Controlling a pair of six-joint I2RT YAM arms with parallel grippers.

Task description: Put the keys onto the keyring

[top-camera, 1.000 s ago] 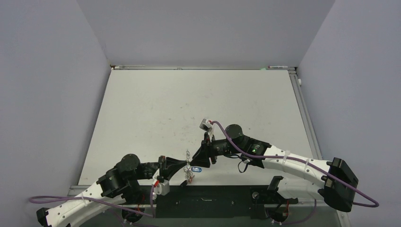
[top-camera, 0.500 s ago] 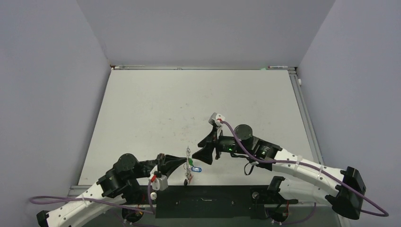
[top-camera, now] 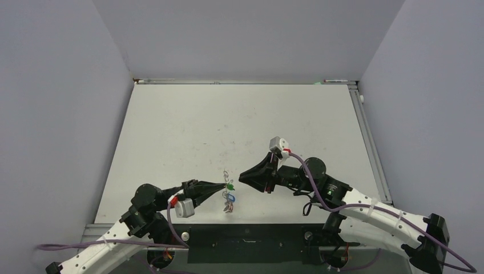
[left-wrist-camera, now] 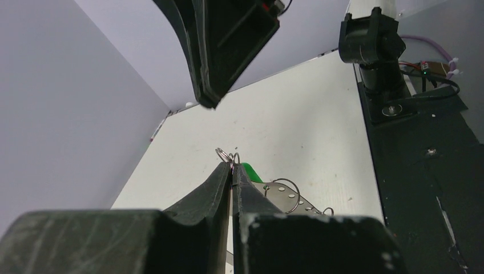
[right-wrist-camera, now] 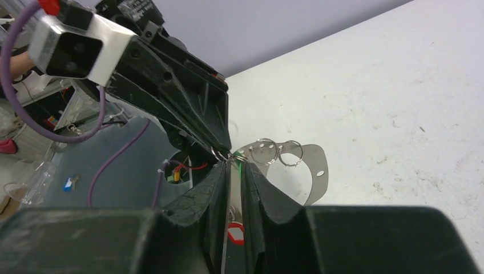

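Note:
The keyring (top-camera: 226,175), a thin silver band with punched holes and small split rings, hangs from my left gripper (top-camera: 222,186), which is shut on its rim. Below it dangle the keys, with a green tag (top-camera: 230,186), a blue tag (top-camera: 230,198) and a red tag (top-camera: 228,208). In the left wrist view my left gripper (left-wrist-camera: 233,166) pinches a small ring, with the keyring (left-wrist-camera: 279,191) and green tag (left-wrist-camera: 249,170) just behind. My right gripper (top-camera: 241,175) points at the ring from the right, a short way off. In its own view my right gripper (right-wrist-camera: 234,169) shows a narrow slit, holding nothing; the keyring (right-wrist-camera: 311,165) and red tag (right-wrist-camera: 236,234) lie beyond.
The white table (top-camera: 240,125) stretches back to grey walls. A black base plate (top-camera: 251,242) runs along the near edge under both arms. The left wrist's camera block (right-wrist-camera: 74,45) and its purple cable (right-wrist-camera: 114,154) sit to the left of the keyring.
My right gripper rose, moved slightly away from the near edge and narrowed to a slit. My left gripper, still shut, carried the keyring and keys slightly away from the near edge.

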